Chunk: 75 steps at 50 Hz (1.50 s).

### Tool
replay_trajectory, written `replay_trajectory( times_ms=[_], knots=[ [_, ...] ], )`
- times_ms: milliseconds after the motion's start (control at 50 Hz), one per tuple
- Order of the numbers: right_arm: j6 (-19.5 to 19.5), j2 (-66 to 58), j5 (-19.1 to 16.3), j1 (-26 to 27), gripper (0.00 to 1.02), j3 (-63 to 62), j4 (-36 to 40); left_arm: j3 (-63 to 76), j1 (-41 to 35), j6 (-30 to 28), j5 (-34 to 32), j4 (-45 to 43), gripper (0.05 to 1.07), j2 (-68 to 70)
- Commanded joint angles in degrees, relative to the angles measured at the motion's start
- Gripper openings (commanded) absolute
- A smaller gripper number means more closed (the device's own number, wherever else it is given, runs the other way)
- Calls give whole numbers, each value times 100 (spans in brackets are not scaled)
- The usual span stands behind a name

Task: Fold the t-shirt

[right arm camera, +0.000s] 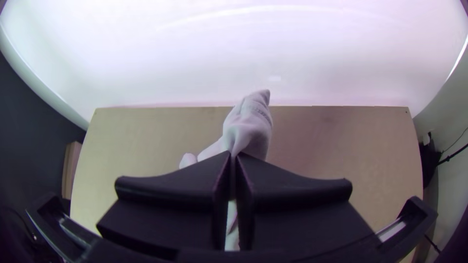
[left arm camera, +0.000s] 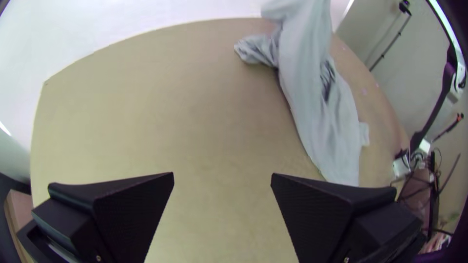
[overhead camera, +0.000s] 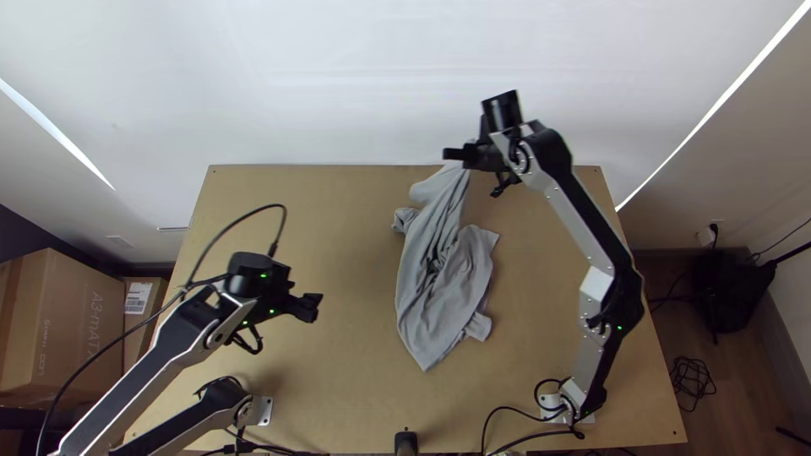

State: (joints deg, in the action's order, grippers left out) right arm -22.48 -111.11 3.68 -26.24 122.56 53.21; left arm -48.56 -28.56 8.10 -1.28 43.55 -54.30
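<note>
In the top view my right gripper (overhead camera: 463, 155) is held up near the table's far edge, above the grey t-shirt (overhead camera: 448, 279). The shirt hangs from it, its lower part bunched in long folds on the table. In the right wrist view my right gripper (right arm camera: 233, 158) is shut on a pinch of the t-shirt (right arm camera: 248, 126). My left gripper (overhead camera: 314, 306) is over the table, left of the shirt and apart from it. The left wrist view has my left gripper (left arm camera: 222, 178) open and holding nothing, with the t-shirt (left arm camera: 312, 83) beyond it.
Bare wooden table (overhead camera: 338, 203) lies left of the shirt, and more to its right under the right arm. Cardboard boxes (overhead camera: 63, 325) stand on the floor at left. Black cables loop by the arm bases. A black post (overhead camera: 406, 443) stands at the near edge.
</note>
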Motion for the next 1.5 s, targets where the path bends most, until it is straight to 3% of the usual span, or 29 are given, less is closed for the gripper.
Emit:
replay_trajectory(
  times_ms=[0,80,220,460,800,1400,1440,1480],
  knots=[
    [-2,582,80,418,2,-628,-382,-339,-449,-28,-48,-57,102,-441],
    [-2,916,71,752,2,-1156,-689,-523,-669,16,-118,-180,102,-827],
    [-2,1592,27,1200,2,-2184,-1313,-690,-792,306,-997,-584,102,-1372],
    [-20,2603,-52,1666,2,-3652,-2438,-1183,-1381,403,-1050,-716,102,-2691],
    [-55,3385,-96,1833,2,-4513,-2632,-1481,-1477,500,-988,-1551,102,-3789],
    [-231,3649,-96,1956,2,-4821,-2632,-2132,-1882,693,-1252,-1455,101,-5169],
    [-283,3667,-96,1956,2,-4838,-2632,-2149,-1890,693,-1252,-1507,101,-5257],
    [-301,3693,-96,1938,2,-4856,-2632,-2167,-1890,693,-1252,-1542,94,-5327]
  ],
)
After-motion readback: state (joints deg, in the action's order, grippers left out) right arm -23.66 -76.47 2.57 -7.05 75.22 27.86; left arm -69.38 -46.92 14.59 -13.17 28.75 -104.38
